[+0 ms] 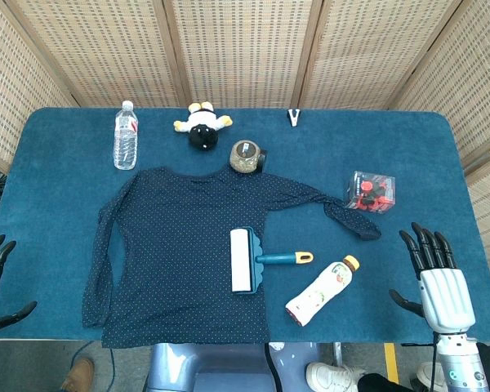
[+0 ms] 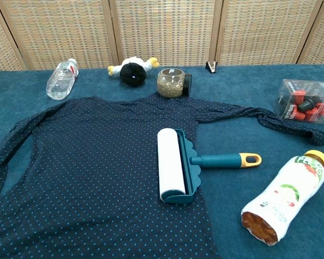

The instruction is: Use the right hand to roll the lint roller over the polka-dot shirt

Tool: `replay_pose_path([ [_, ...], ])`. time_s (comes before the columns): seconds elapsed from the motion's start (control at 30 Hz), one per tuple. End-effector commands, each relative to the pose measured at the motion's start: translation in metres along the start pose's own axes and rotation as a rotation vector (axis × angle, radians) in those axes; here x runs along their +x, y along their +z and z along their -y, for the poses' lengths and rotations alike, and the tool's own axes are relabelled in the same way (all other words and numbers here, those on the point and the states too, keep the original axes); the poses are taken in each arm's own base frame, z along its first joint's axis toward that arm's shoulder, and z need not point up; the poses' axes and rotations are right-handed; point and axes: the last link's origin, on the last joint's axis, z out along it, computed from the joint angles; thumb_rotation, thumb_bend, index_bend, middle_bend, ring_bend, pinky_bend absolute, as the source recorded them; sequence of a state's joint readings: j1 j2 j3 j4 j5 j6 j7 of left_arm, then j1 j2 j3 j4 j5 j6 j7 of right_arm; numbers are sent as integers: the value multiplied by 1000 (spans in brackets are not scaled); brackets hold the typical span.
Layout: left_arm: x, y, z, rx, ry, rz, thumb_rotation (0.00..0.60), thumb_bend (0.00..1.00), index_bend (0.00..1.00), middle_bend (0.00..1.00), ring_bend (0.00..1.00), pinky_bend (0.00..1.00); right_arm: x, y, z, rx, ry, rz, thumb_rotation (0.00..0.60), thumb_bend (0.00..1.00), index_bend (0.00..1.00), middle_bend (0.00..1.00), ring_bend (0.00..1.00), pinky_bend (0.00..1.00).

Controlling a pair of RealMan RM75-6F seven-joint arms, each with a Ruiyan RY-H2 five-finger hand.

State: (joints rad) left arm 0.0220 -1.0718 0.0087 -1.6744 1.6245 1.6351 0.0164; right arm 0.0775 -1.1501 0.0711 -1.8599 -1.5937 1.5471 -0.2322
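On the blue table, a juice bottle lies between the lint roller and the empty, spread-fingered right hand.

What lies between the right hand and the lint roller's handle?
The juice bottle lies on its side on the table, between the right hand and the lint roller, just below the handle's yellow tip. The hand is open at the table's edge. The roller head already rests on the polka-dot shirt.

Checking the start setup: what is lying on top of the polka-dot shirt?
Only the lint roller lies on the polka-dot shirt, its handle reaching out over the blue tablecloth. Anything under the shirt is hidden.
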Motion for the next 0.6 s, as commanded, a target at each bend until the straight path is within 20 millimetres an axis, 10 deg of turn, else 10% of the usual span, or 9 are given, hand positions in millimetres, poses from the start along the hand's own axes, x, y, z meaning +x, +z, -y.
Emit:
replay_pose_path([
  [0.03,1,0,1,2,-1,-2,600,0,0,0,0,0,-1,0,0,0,-2,3,600,0,0,0,0,0],
  [0.37,1,4,1,14,-6,3,600,0,0,0,0,0,-7,36,13,82,-92,55,600,0,0,128,121,31],
  [0.47,-1,9,1,21,-4,13,600,0,0,0,0,0,-6,80,36,179,-146,85,600,0,0,532,543,410],
  [0.53,-2,12,1,27,-4,18,600,0,0,0,0,0,-8,103,50,213,-174,148,600,0,0,819,851,843],
  [0.6,-3,15,2,36,-3,23,600,0,0,0,0,0,-9,120,64,224,-184,216,600,0,0,928,965,984],
])
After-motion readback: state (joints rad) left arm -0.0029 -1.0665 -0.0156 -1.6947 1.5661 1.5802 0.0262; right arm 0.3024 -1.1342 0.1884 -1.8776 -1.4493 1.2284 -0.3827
